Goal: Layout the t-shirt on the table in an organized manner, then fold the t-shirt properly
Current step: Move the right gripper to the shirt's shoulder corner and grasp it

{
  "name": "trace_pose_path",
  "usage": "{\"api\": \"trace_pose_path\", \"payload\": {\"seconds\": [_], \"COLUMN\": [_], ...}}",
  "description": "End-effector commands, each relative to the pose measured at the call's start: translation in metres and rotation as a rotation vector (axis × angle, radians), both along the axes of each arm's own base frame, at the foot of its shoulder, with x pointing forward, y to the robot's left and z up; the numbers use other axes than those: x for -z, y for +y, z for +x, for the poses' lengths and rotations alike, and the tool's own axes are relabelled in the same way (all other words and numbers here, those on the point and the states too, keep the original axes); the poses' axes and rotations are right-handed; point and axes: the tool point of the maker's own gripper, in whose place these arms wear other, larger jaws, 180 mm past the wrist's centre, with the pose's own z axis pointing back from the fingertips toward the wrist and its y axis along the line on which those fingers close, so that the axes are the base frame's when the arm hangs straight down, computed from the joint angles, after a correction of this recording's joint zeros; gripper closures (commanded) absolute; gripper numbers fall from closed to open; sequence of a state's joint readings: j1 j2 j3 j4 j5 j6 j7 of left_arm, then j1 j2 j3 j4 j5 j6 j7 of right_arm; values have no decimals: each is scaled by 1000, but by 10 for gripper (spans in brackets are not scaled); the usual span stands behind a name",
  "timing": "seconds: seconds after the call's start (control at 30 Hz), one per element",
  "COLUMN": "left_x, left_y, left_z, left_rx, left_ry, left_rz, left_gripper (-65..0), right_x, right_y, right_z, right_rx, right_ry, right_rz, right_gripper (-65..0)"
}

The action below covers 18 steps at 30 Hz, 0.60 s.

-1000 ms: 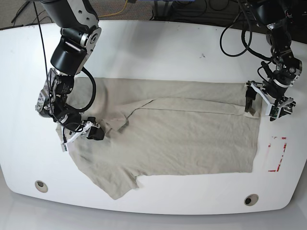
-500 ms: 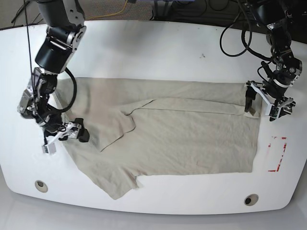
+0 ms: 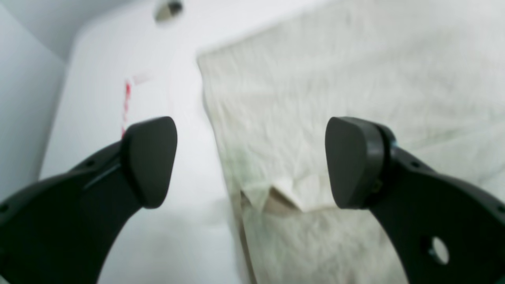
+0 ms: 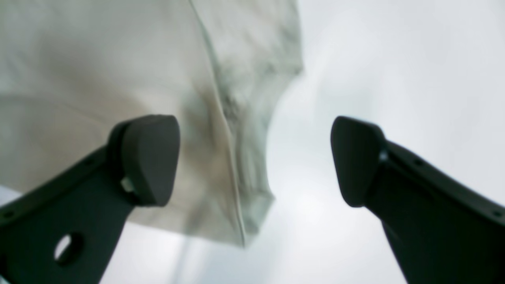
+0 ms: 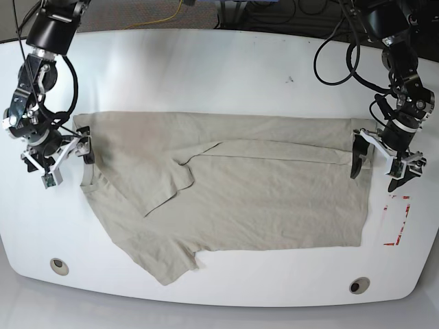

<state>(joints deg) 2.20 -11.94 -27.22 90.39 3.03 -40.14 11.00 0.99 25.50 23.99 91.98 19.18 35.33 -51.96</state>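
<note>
- The t-shirt lies spread across the middle of the white surface, mostly flat, with one sleeve folded over onto the body and another sleeve sticking out toward the near edge.
- The collar end is on the base view's left; the hem end is on its right, near a red tape outline.
- The right pincer sits at the collar end, its fingers spread wide and nothing between them.
- In the right wrist view, one finger is over the cloth and the other is over bare surface, with the shirt's edge running between them; whether the fingers touch the cloth cannot be told.
- The left pincer is at the hem end, just beside the shirt's far corner, also spread wide and holding nothing.
- In the left wrist view, one finger is over the fabric and the other is over bare white, straddling the hem edge, where a small corner of cloth is turned up.
- Two round grommet holes sit near the front edge, clear of the shirt.
</note>
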Motion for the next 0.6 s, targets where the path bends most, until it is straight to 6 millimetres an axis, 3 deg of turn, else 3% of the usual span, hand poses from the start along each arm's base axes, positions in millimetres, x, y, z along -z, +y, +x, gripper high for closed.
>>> {"api": "trace_pose_path", "payload": {"seconds": [0.0,0.33,0.57], "left_x": [-17,-17,-17], "left_y": [2,1,1], "left_z": [4,5,5], "left_rx": [5,8,8], "left_ry": [-51,-52,-51], "left_rz": [8,7,9], "left_gripper": [-540,-540,-540], "right_x": [-8,23,37], "right_y": [-3,-15,-45], "right_z": [2,-30,-46], "right_rx": [-6,57,184], "right_ry": [-65,-38,-21], "right_rz": [-39,-7,55], "right_gripper": [-566,-566,-566]}}
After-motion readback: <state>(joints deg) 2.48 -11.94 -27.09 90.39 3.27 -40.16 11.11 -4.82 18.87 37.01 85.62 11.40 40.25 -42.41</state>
